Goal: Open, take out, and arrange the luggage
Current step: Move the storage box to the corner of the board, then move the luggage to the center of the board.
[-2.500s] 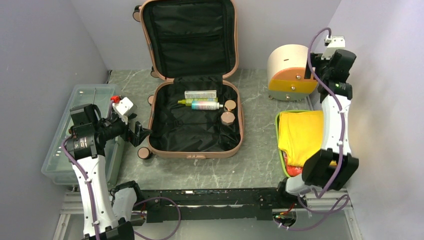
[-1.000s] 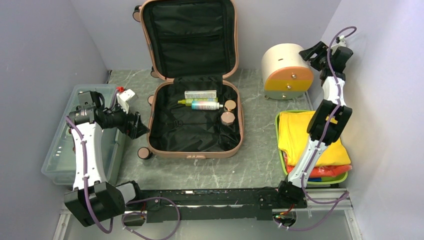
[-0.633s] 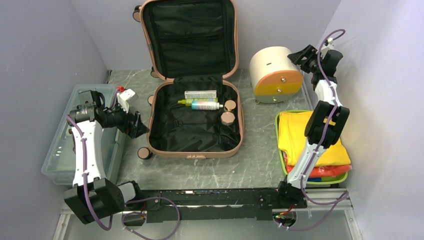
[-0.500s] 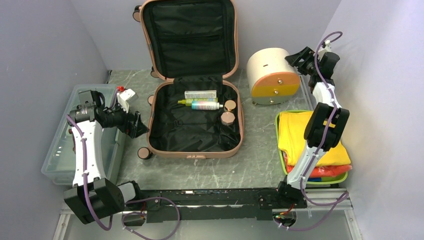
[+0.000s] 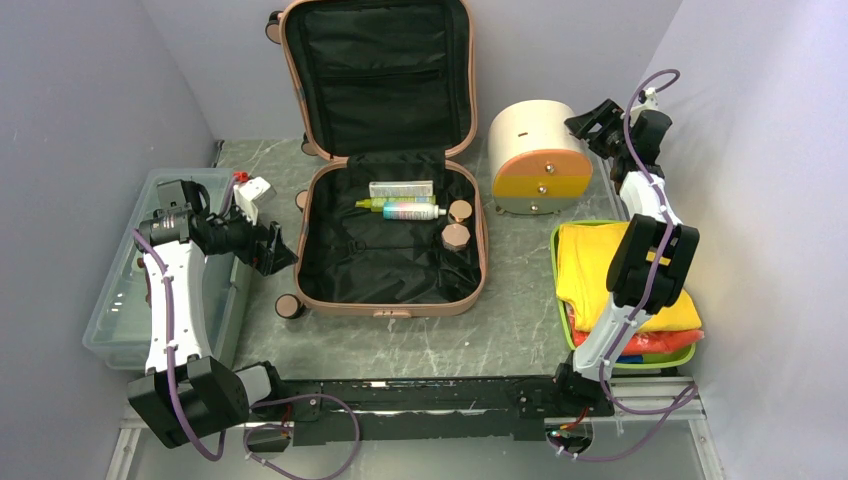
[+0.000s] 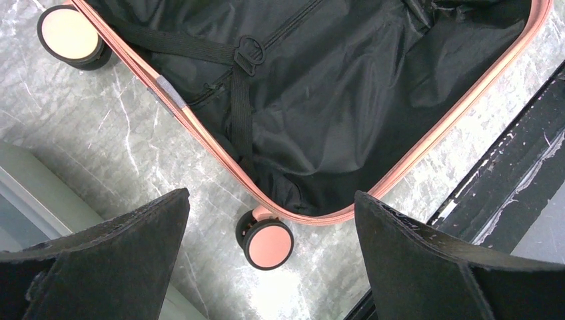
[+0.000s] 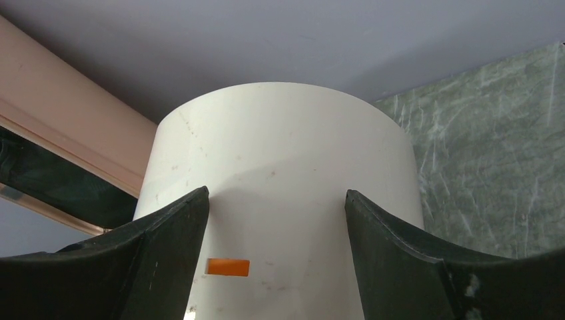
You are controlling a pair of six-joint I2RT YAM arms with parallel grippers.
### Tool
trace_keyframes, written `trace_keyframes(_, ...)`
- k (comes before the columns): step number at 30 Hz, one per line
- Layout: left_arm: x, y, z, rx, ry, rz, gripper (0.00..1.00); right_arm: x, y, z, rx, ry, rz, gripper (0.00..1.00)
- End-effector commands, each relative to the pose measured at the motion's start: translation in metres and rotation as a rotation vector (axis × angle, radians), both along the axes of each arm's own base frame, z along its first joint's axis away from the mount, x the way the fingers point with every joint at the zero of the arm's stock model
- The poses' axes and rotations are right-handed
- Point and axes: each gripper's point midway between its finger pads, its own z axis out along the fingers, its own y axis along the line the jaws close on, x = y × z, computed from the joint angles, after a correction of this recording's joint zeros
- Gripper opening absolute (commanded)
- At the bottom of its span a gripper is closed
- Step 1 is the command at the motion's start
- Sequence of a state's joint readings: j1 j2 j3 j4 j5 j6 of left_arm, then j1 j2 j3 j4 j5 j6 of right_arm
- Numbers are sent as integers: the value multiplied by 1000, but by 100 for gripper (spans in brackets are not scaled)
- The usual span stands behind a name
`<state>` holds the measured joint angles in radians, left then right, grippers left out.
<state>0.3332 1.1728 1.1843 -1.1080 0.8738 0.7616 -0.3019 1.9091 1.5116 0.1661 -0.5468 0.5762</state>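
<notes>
The luggage (image 5: 390,302), a salmon-pink suitcase, lies open mid-table with its lid (image 5: 378,75) upright against the back wall. On its black lining rest a box (image 5: 401,188), a tube (image 5: 410,211) and two round pink jars (image 5: 456,236). My left gripper (image 5: 275,250) hangs open beside the case's left front corner; in the left wrist view the left gripper (image 6: 272,197) hovers over a pink wheel (image 6: 268,243). My right gripper (image 5: 590,125) is open against the rear of a white drum-shaped drawer unit (image 5: 535,150), and in the right wrist view the right gripper (image 7: 276,192) has its fingers spread across the white drum wall (image 7: 280,147).
A clear plastic bin (image 5: 120,300) stands at the left edge under my left arm. A lime-green tray (image 5: 556,290) at the right front holds folded yellow cloth (image 5: 600,265). Side walls close in on both sides, and a black rail (image 5: 420,395) runs along the near edge.
The white drum has slid left toward the suitcase, with my right gripper following behind it. The left arm has stayed still over the last second.
</notes>
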Motion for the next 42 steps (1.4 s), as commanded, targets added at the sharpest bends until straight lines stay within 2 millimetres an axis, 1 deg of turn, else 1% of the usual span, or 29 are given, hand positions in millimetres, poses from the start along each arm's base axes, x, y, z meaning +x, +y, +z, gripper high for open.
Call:
trace_keyframes(1, 5, 3, 13, 12, -51, 19, 99, -22, 37, -46, 66, 190, 79, 75)
trace_keyframes(2, 8, 5, 13, 20, -52, 28, 99, -22, 37, -43, 60, 183, 78, 75)
trace_keyframes(6, 26, 16, 11, 75, -59, 52, 99, -22, 32, -14, -11, 129, 82, 75)
trace_keyframes(9, 46, 21, -2, 172, -39, 71, 99, -27, 30, 12, -78, 80, 81, 76)
trace_keyframes(11, 60, 16, -7, 223, -45, 63, 99, -34, 29, 32, -123, 38, 80, 77)
trace_keyframes(13, 74, 9, -12, 257, -50, 60, 99, -40, 29, 47, -163, 9, 82, 78)
trace_keyframes(16, 97, -1, -22, 300, -49, 66, 100, -51, 28, 63, -220, -23, 86, 79)
trace_keyframes(18, 113, -6, -32, 320, -35, 75, 99, -58, 27, 69, -252, -34, 84, 80)
trace_keyframes(19, 119, -5, -38, 337, -20, 89, 99, -61, 27, 71, -263, -40, 84, 80)
trace_keyframes(20, 126, -2, -42, 353, -9, 108, 98, -65, 27, 73, -279, -49, 84, 80)
trace_keyframes(21, 133, 1, -52, 362, 15, 123, 97, -68, 27, 74, -288, -52, 85, 80)
trace_keyframes(22, 138, 3, -57, 365, 32, 144, 95, -72, 29, 76, -295, -61, 88, 80)
trace_keyframes(24, 147, 10, -65, 385, 51, 193, 93, -77, 31, 73, -296, -59, 100, 80)
trace_keyframes(26, 153, 16, -73, 407, 67, 225, 90, -81, 33, 71, -288, -61, 109, 80)
trace_keyframes(29, 157, 21, -84, 426, 92, 250, 87, -84, 35, 69, -275, -57, 122, 80)
trace_keyframes(31, 158, 25, -92, 439, 108, 266, 82, -86, 35, 70, -270, -58, 132, 80)
trace_keyframes(32, 158, 26, -95, 447, 116, 272, 77, -86, 36, 70, -267, -60, 135, 80)
trace_keyframes(33, 158, 30, -98, 461, 124, 288, 68, -87, 35, 70, -263, -59, 135, 80)
trace_keyframes(34, 157, 32, -100, 470, 136, 297, 56, -88, 35, 70, -259, -61, 135, 80)
trace_keyframes(36, 157, 37, -103, 491, 149, 325, 39, -89, 35, 69, -255, -63, 133, 80)
trace_keyframes(40, 155, 46, -106, 519, 161, 365, 17, -89, 33, 67, -247, -59, 136, 80)
trace_keyframes(42, 154, 54, -106, 526, 178, 391, 5, -89, 32, 66, -242, -58, 137, 80)
